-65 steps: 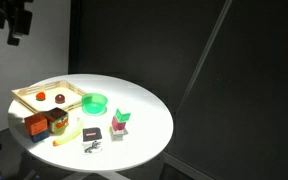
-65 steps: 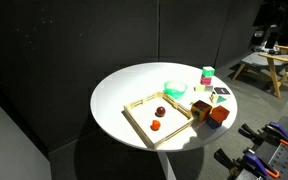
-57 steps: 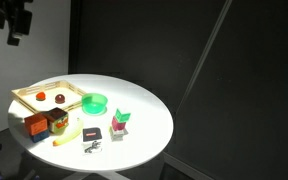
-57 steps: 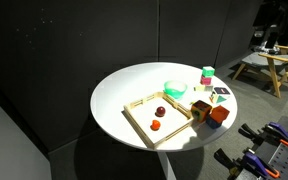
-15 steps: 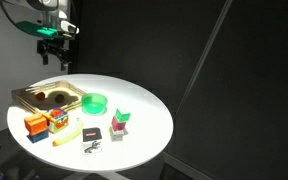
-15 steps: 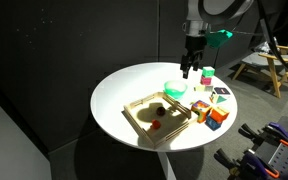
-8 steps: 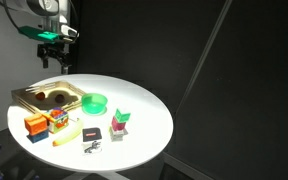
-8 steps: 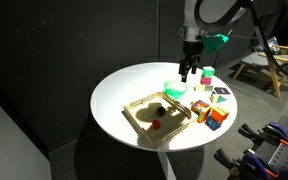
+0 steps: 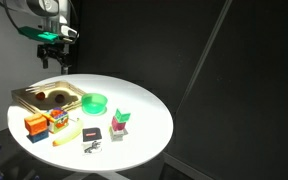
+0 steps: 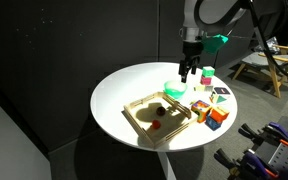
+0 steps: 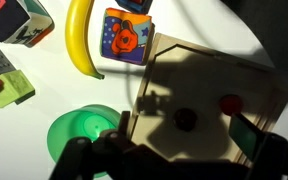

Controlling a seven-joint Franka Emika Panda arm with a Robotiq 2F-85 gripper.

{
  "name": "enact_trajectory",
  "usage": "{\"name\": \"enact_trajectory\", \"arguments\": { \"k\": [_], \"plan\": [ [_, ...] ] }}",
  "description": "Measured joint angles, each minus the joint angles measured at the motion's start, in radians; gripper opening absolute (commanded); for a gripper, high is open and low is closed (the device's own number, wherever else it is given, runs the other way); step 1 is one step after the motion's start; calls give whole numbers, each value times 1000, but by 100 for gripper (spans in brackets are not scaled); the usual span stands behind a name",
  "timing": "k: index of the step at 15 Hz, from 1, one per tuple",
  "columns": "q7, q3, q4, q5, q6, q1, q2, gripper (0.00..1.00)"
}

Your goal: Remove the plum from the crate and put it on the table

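Hovering end effector (image 10: 186, 75) (spread), plum (image 11: 186, 119) w/in crate (image 11: 209, 85)

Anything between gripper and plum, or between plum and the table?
Nothing visible. The gripper hangs open above; the plum lies uncovered in the crate, apart from the red fruit. Only the crate's low rim separates it from the table.

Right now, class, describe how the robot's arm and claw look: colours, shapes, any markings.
The arm is made of rounded white-grey segments. A bright green piece sits at the wrist, just above a black, two-pronged claw. A black cable loops from the arm; no markings can be made out at this size.
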Motion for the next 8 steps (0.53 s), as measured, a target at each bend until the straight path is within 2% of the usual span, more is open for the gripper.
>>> {"name": "enact_trajectory", "arguments": {
  "k": [8],
  "plan": [
    [0,4,1,-15,137,22,75,100]
  ]
}}
